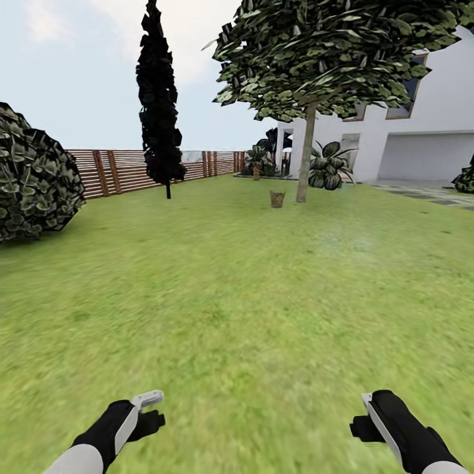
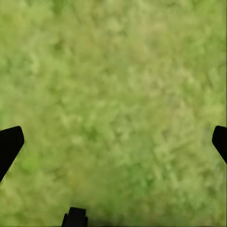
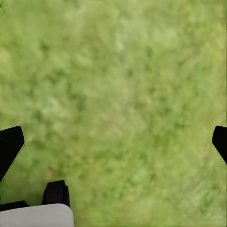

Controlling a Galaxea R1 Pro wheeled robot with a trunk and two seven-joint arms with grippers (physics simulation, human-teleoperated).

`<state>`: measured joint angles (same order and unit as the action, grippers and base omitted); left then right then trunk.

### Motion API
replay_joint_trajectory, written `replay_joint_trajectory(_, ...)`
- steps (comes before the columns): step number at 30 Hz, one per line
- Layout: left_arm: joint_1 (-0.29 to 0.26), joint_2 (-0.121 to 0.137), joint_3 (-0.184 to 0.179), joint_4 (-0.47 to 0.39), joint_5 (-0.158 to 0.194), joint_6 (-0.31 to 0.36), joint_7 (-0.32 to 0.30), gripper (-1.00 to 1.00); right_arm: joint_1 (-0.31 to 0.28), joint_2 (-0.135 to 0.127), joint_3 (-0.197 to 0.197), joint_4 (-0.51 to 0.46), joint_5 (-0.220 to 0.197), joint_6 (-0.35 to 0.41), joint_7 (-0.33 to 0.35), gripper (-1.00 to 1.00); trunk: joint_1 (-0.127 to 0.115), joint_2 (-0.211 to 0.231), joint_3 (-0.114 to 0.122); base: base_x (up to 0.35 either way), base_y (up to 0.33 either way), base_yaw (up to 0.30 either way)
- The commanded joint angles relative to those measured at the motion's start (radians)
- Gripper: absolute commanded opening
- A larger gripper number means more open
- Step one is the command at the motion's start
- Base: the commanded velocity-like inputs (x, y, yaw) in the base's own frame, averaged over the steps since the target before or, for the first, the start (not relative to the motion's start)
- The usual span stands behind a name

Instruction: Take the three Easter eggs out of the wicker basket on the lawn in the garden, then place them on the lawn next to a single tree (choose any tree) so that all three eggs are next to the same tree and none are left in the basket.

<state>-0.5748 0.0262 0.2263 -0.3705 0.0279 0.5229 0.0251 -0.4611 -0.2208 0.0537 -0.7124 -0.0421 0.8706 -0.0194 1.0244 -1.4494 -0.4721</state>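
Far across the lawn (image 1: 237, 296) a small brown wicker basket (image 1: 277, 199) stands on the grass, just left of a tree (image 1: 305, 151) with a grey-brown trunk and a broad leafy canopy. The eggs are too far off to make out. My left gripper (image 1: 150, 411) hangs low at the view's lower left. My right gripper (image 1: 365, 415) hangs at the lower right. In both wrist views the dark fingertips (image 2: 10, 144) (image 3: 10, 144) stand wide apart at the frame edges, open, with only grass between them.
A dark narrow cypress (image 1: 159, 99) stands at the back left by a wooden fence (image 1: 125, 170). A large leafy bush (image 1: 33, 174) fills the left edge. A white house (image 1: 408, 125) with potted plants (image 1: 328, 166) and paving (image 1: 428, 194) lies behind the tree.
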Motion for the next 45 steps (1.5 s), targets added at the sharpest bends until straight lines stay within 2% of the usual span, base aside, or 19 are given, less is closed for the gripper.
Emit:
replay_joint_trajectory(1, 0.0, 0.002, 0.005, -0.002, -0.004, -0.006, 0.0, 1.0, -0.001, 0.0, 0.006, -0.001, -0.004, 0.004, -0.002, 1.0, 0.001, -0.001, -0.001, 0.343, 0.0, 0.0)
replay_joint_trajectory(8, 0.0, 0.002, 0.004, 0.003, -0.021, -0.06, -0.001, 1.0, -0.001, 0.0, 0.006, -0.001, -0.004, 0.004, -0.002, 1.0, 0.001, -0.001, -0.001, 0.343, 0.0, 0.0)
replay_joint_trajectory(14, 0.0, 0.005, 0.008, -0.003, -0.032, -0.074, 0.001, 1.0, -0.001, 0.0, 0.006, -0.001, -0.004, 0.004, -0.002, 1.0, 0.001, -0.001, -0.001, 0.343, 0.0, 0.0)
replay_joint_trajectory(28, 0.0, -0.004, 0.01, 0.005, -0.031, -0.07, 0.006, 1.0, -0.001, 0.0, 0.006, -0.001, -0.004, 0.004, -0.002, 1.0, 0.001, -0.001, -0.001, 0.343, -0.072, 0.0)
replay_joint_trajectory(36, 0.0, 0.005, 0.015, -0.003, -0.027, -0.074, 0.009, 1.0, -0.001, 0.002, 0.008, 0.0, -0.003, 0.004, -0.002, 1.0, 0.001, -0.001, -0.001, 0.343, -0.107, 0.0)
replay_joint_trajectory(40, 0.0, 0.014, 0.032, -0.006, -0.022, -0.078, 0.066, 1.0, -0.001, 0.002, 0.013, 0.001, -0.002, 0.004, -0.002, 1.0, 0.001, -0.001, -0.001, 0.343, -0.107, 0.0)
replay_joint_trajectory(43, 0.0, 0.011, 0.035, -0.005, -0.019, -0.075, 0.079, 1.0, -0.001, 0.002, 0.013, 0.001, -0.002, 0.004, -0.002, 1.0, 0.001, -0.001, -0.001, 0.343, -0.107, 0.0)
replay_joint_trajectory(45, -0.003, 0.006, 0.031, -0.017, -0.023, -0.034, 0.079, 1.0, -0.001, 0.003, 0.014, 0.002, -0.002, 0.003, -0.002, 1.0, 0.001, -0.001, -0.001, 0.343, -0.088, 0.0)
